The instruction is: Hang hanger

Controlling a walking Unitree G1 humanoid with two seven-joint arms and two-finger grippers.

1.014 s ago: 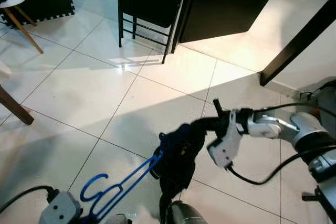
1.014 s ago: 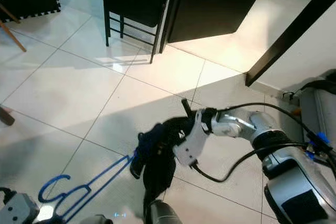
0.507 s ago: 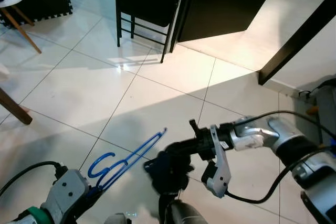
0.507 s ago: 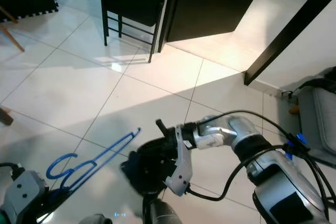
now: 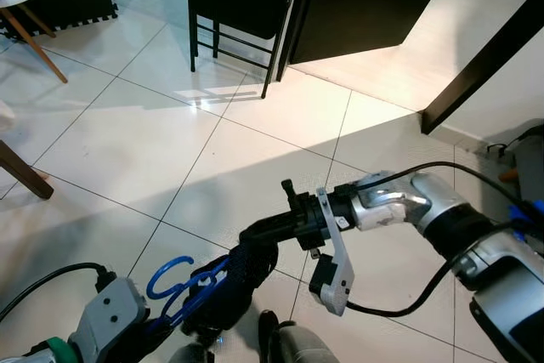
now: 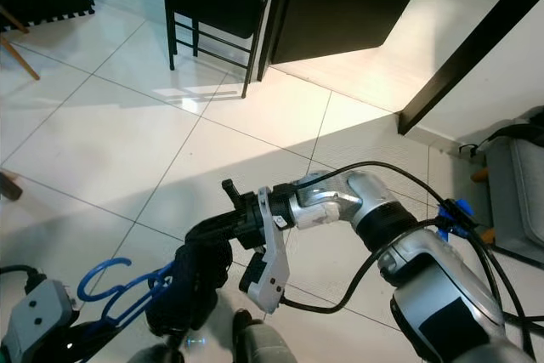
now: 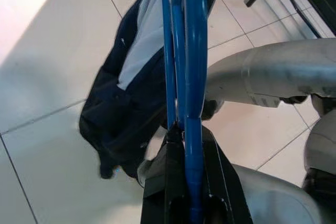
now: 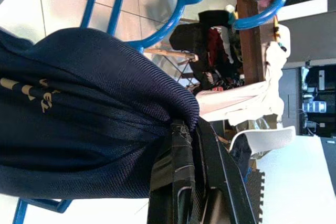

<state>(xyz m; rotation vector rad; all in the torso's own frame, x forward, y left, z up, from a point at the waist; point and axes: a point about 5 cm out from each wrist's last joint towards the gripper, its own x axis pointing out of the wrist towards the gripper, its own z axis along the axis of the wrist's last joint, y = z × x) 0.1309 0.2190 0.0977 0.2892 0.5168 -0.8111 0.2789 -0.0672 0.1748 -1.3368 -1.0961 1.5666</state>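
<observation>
Blue hanger [image 5: 183,282] low above the tiled floor [image 5: 127,138], your left hand [image 7: 185,192] clamped on its shaft, your right hand [image 5: 255,234] pinching the navy garment [image 6: 189,291] bunched against the hanger.

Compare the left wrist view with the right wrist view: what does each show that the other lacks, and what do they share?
Left wrist view: the left hand clamping the blue hanger along its bar, with silver legs crossing behind over floor tiles.

Right wrist view: the right hand pinching the dark navy garment, with pale lettering on the fabric and cluttered furniture beyond.

Both: the blue hanger lying against the navy garment.
</observation>
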